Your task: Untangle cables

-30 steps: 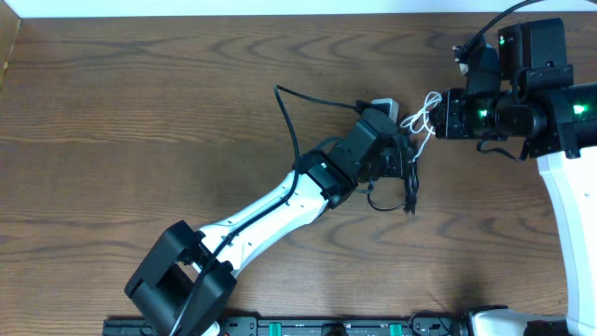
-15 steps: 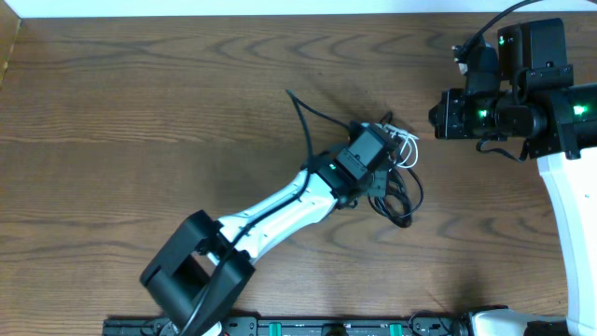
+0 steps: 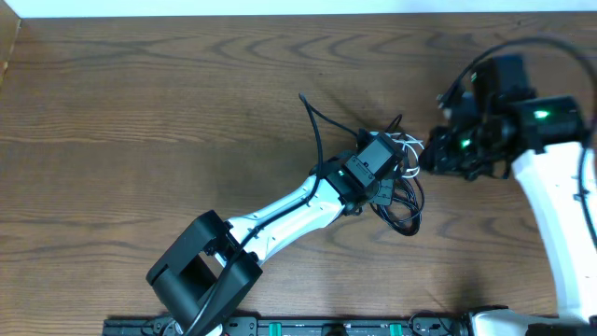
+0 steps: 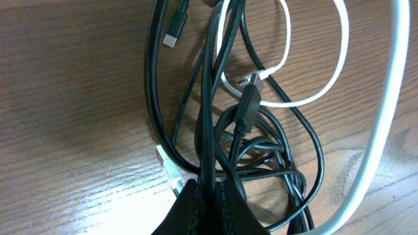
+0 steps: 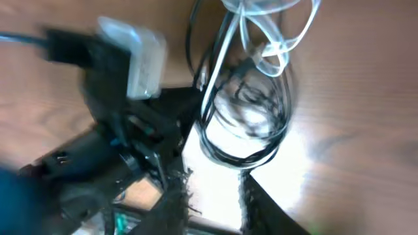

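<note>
The cables lie in a small bundle on the wooden table, with black loops [image 3: 403, 207] and a thin white cord [image 3: 409, 145] on top. In the left wrist view my left gripper [image 4: 210, 199] is shut on a black cable strand [image 4: 208, 117]. Ahead of it are the white loop [image 4: 312, 91], a black plug [image 4: 248, 104] and a small plug end [image 4: 171, 36]. My left gripper [image 3: 390, 177] sits over the bundle. My right gripper [image 3: 431, 161] hangs just right of it, blurred. Its fingers [image 5: 215, 196] are apart and empty above the black loops [image 5: 245, 130] and white cord [image 5: 264, 39].
The left arm [image 3: 280, 210] reaches diagonally from the front left. A thicker black arm wire [image 3: 312, 121] arcs behind its wrist. The right arm [image 3: 550, 168] comes in from the right edge. The left gripper's body [image 5: 124, 98] fills the left of the right wrist view.
The right gripper let go of the white cord and swung down-left, close to the bundle. The left gripper moved down and shut on a black cable strand.
</note>
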You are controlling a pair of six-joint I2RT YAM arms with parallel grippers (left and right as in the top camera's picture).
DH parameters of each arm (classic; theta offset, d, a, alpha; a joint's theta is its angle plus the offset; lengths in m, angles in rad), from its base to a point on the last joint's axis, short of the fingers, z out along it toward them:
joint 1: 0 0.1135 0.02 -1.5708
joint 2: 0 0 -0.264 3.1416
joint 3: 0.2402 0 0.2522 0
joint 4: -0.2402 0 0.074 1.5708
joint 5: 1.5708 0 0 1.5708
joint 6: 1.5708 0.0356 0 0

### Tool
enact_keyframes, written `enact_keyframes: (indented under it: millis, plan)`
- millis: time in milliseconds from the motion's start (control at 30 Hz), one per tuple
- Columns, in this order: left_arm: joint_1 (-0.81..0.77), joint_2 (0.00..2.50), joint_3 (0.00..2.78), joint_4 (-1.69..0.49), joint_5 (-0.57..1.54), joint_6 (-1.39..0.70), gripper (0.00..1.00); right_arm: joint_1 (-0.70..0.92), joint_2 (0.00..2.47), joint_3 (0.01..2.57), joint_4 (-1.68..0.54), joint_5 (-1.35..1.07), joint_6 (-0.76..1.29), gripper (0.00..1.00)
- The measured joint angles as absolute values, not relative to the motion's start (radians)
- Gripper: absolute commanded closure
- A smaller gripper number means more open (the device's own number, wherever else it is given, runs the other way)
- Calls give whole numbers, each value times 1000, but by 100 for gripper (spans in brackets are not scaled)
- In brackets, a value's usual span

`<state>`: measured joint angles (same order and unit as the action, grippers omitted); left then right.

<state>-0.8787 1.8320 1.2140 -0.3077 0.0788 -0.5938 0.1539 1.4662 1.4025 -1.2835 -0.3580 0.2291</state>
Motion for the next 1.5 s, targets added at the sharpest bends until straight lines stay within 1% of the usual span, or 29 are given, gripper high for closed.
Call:
enact_keyframes:
  millis: [67, 233, 333, 433, 633, 867, 1033, 1067, 1133, 1200, 1233, 1267, 1300, 1500]
  plan:
    - [-879, 1832, 1214, -307, 79, -594, 92, 150, 1468, 1329, -1226, -407, 242, 44]
    - [-878, 1832, 1214, -311, 76, -594, 92, 110, 1469, 1207, -1097, -487, 328, 48]
    - [-878, 1832, 1214, -311, 76, -594, 92, 83, 1469, 1169, -1031, -508, 397, 47]
    - [-878, 1832, 1214, -311, 76, -594, 92, 60, 1469, 1132, -947, -521, 467, 44]
    - [-878, 1832, 1214, -312, 76, -594, 92, 49, 1469, 1047, -786, -538, 599, 53]
    - [-878, 1832, 1214, -313, 76, -594, 92, 48, 1469, 1005, -733, -573, 662, 51]
    - [-878, 1832, 1214, -313, 76, -594, 92, 50, 1469, 1005, -704, -582, 675, 55]
    - [-878, 1832, 1214, -313, 76, -594, 92, 52, 1470, 1005, -693, -583, 676, 58]
    - [-878, 1832, 1214, -313, 76, -594, 92, 64, 1478, 1005, -677, -584, 680, 71]
    - [-878, 1832, 1214, -313, 76, -594, 92, 81, 1494, 1005, -665, -586, 684, 76]
    - [-878, 1832, 1214, -313, 76, -594, 92, 90, 1505, 1005, -659, -586, 685, 82]
    - [-878, 1832, 1214, -313, 76, -594, 92, 97, 1516, 1005, -653, -585, 686, 91]
    - [-878, 1832, 1214, -314, 76, -594, 92, 102, 1525, 1005, -649, -585, 688, 99]
    - [-878, 1832, 1214, -314, 76, -594, 92, 82, 1541, 1004, -659, -614, 667, 99]
